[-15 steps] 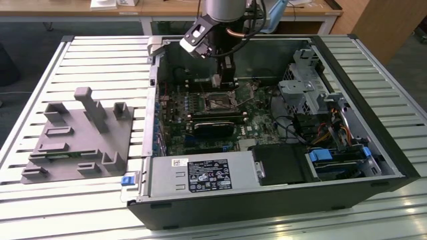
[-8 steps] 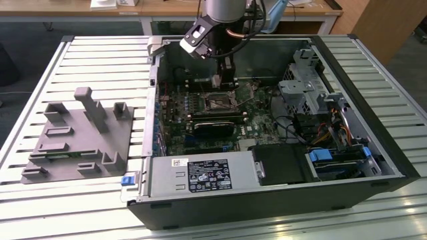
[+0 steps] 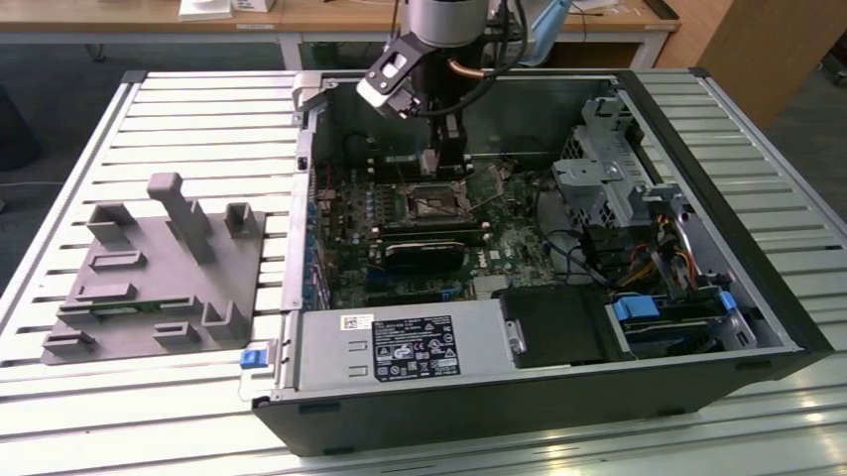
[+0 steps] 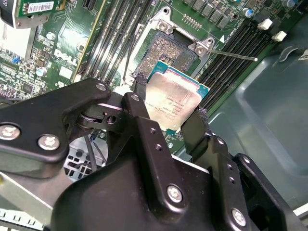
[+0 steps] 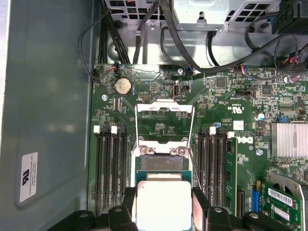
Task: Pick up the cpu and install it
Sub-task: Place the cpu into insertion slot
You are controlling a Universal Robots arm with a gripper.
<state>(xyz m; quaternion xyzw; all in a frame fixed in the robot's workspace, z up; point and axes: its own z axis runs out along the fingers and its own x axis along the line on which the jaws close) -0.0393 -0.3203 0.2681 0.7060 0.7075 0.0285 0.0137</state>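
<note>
The cpu [image 4: 173,100], a small square chip with a silver top and green edge, is clamped between my gripper's [image 4: 168,109] two black fingers [image 4: 195,129]. It hangs tilted just above and beside the open black socket [image 4: 169,52] on the motherboard. In the first wrist view the cpu [image 5: 163,204] sits between the fingers [image 5: 129,203], close to the socket [image 5: 163,163], whose metal load frame [image 5: 164,109] is flipped open. In the exterior view my gripper [image 3: 450,167] reaches down inside the computer case, over the socket [image 3: 431,204].
Memory slots [image 5: 111,168] flank the socket, and a thin metal lever [image 4: 236,55] sticks out beside it. Cables and a drive cage [image 3: 612,178] crowd the exterior view's right. A power supply [image 3: 397,347] sits at the front. A grey plastic tray [image 3: 159,268] lies outside the case.
</note>
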